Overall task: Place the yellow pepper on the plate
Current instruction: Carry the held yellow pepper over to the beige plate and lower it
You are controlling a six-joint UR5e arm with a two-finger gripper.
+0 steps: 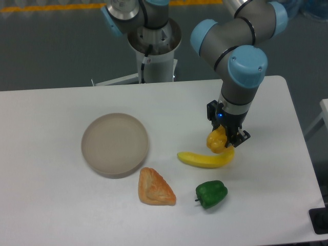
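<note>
A white table [51, 205] stood against a dark grey floor, the robot's pedestal rising behind its far edge. At the left of the spread sat the plate [115, 145], a round, shallow, beige-grey dish with a low rim, and nothing lay on it. Just beside its lower right rim lay an orange triangular pastry [156, 187]. Further right a green pepper [211, 193] rested near the front of the table, and above it a long curved banana [206, 159] lay on its side.

Over the banana's right end the arm reached down, its pincer [219, 139] clamped on the yellow pepper [217, 140]. The pepper hung between the dark fingers; how high it was over the banana, and whether the two touched, could not be told from this view.

By the look of things, the grasp had been made and the carry was yet to come: the pepper was well apart from the plate, with the banana and the pastry lying in the stretch between. Moving it across and setting it down remained.

The pepper itself showed as a small, chunky, yellow-orange lump, about the green one's size, its upper part hidden by the fingers. Its stem could not be made out.
</note>
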